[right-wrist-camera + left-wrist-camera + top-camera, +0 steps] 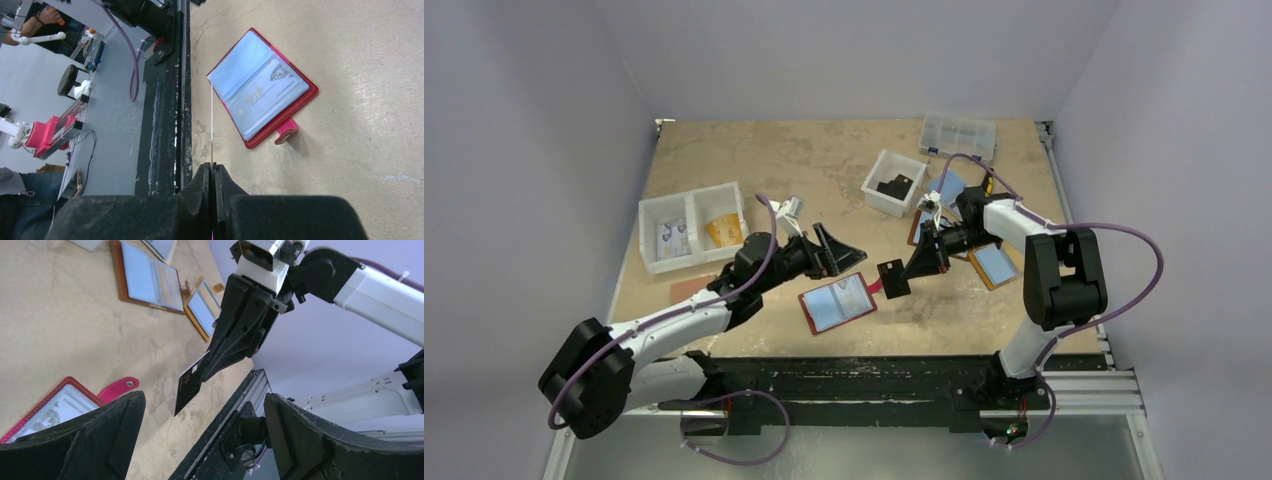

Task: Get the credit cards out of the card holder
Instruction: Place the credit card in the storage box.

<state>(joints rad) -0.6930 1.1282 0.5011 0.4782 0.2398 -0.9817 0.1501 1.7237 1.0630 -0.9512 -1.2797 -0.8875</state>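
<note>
The right hand (207,368) clenches a thin dark plastic card (188,388), its long axis pointing left at the left hand (837,251), which is spread wide just beside it. The open dark red booklet card holder (837,303) lies on the tabletop (754,160) below, nearer the left hand.

Several credit cards (892,278) (265,92), one red card holder (837,303), one brown holder (147,277), one orange-tan holder (202,310), two white bins (674,265) (879,200).

Top camera looks down from behind the near edge over the whole table (824,170); left wrist faces right, right wrist near-left, both close, sharing the card holder (262,87)
</note>
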